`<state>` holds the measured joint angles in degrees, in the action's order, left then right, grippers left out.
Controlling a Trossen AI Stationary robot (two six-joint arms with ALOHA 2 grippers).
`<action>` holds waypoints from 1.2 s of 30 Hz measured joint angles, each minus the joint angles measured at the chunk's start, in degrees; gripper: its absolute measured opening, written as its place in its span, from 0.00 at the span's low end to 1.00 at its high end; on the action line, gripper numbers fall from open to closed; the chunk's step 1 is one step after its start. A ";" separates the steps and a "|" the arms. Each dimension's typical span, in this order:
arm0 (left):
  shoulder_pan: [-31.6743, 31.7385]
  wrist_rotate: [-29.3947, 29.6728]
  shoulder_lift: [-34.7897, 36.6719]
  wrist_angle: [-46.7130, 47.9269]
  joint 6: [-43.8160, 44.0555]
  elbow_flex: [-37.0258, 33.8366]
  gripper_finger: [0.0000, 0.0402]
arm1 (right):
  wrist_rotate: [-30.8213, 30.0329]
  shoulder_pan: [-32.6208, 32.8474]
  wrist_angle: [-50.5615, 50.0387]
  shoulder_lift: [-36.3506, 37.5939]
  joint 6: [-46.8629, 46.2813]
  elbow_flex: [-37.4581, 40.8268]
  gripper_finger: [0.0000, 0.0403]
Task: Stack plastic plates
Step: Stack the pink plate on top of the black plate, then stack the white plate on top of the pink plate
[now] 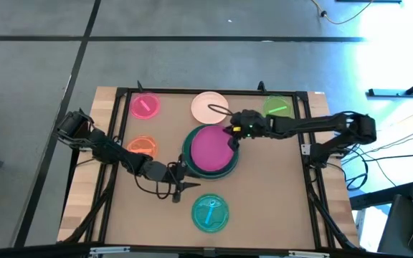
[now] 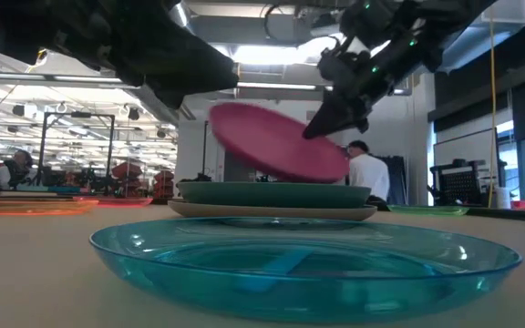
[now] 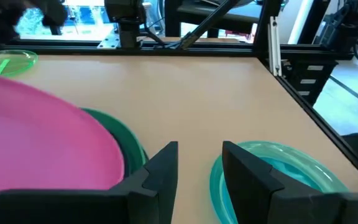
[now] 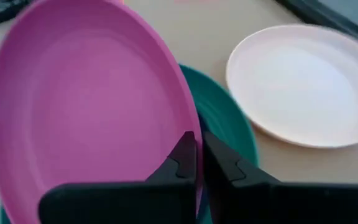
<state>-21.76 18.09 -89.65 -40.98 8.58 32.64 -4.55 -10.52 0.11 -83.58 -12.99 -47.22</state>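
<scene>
A magenta plate (image 1: 208,148) hangs tilted over a stack, where a teal plate (image 2: 272,193) lies on a pale grey one (image 2: 272,211). My right gripper (image 4: 196,155) is shut on the magenta plate's rim (image 2: 328,157). My left gripper (image 3: 199,163) is open and empty, just off the stack's left near side (image 1: 183,172). A light blue plate (image 1: 211,213) lies flat near the table's front edge. Small pink (image 1: 145,106), pale pink (image 1: 210,106), green (image 1: 278,107) and orange (image 1: 142,145) plates lie flat on the table. A navy plate shows inside the teal one. My right gripper pinches the magenta plate's rim (image 4: 190,127) on its far right side between both fingers, one above and one below. The fingers (image 2: 322,123) slant down from the table's right. The plate is lifted clear and tilted, its held edge low over the teal plate.
A black frame (image 1: 120,93) runs around the table's edge. Bare tabletop (image 1: 278,179) lies to the right of the stack and the light blue plate. Beyond the far edge, a person (image 2: 369,173) stands in the room.
</scene>
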 joint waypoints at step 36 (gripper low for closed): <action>-0.02 0.45 0.00 0.31 0.26 0.00 0.29 | -1.94 0.07 -2.55 1.04 9.04 0.02 0.32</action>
<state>-21.78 18.55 -89.65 -40.67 8.84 32.64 -6.49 -10.46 -2.44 -82.54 -3.95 -47.20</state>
